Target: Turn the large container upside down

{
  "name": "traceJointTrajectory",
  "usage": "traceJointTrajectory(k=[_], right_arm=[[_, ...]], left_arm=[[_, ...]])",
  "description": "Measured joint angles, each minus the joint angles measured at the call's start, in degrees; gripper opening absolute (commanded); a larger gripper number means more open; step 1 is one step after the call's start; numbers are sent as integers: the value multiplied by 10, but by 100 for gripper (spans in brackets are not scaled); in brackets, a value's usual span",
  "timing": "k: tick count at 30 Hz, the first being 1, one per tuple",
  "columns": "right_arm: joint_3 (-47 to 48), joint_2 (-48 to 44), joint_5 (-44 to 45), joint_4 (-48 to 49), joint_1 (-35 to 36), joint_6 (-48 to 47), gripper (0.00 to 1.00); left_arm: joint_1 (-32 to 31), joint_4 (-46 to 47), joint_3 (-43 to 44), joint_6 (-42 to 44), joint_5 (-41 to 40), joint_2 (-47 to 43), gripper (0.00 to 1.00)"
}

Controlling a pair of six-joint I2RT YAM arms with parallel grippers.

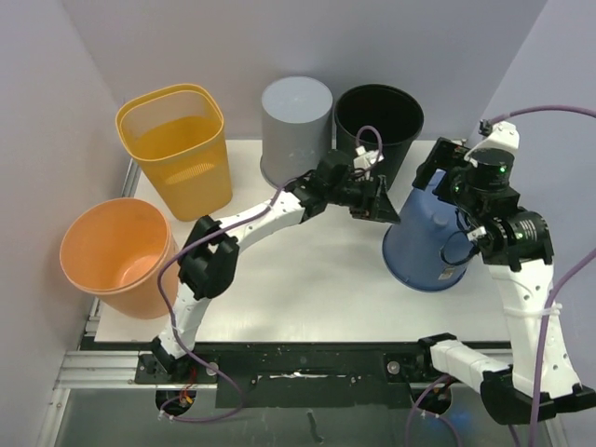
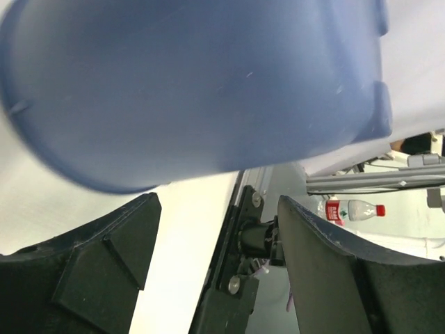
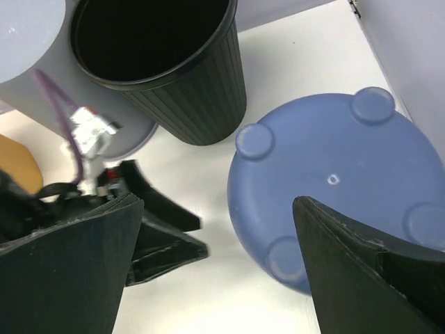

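The large blue container (image 1: 424, 244) stands upside down at the right of the table, rim down, its footed base up (image 3: 341, 182). It fills the top of the left wrist view (image 2: 195, 90). My left gripper (image 1: 382, 203) is open and empty just left of the container, not touching it. My right gripper (image 1: 445, 182) is open and empty, hovering above the container's base; its right finger partly hides the base in the right wrist view.
A black bin (image 1: 380, 126) and a grey bin (image 1: 296, 126) stand at the back, the grey one upside down. A yellow mesh basket (image 1: 175, 149) is at back left. An orange bin (image 1: 116, 256) hangs over the left edge.
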Motion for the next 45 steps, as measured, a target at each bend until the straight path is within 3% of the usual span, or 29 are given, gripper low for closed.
traceJointTrajectory(k=[3, 9, 18, 23, 30, 45], right_arm=[[5, 27, -13, 10, 0, -11, 94], [71, 138, -62, 40, -7, -32, 94], [252, 354, -166, 54, -6, -123, 99], [388, 484, -204, 47, -6, -182, 98], [427, 583, -272, 33, -11, -222, 98], [340, 545, -278, 27, 30, -242, 98]], left_arm=[[29, -29, -56, 26, -9, -52, 70], [122, -122, -172, 90, -62, -250, 71], [160, -143, -273, 125, -111, -464, 73], [222, -165, -318, 126, -144, -478, 73], [238, -191, -326, 130, -152, -478, 73], [248, -193, -333, 130, -149, -478, 73]])
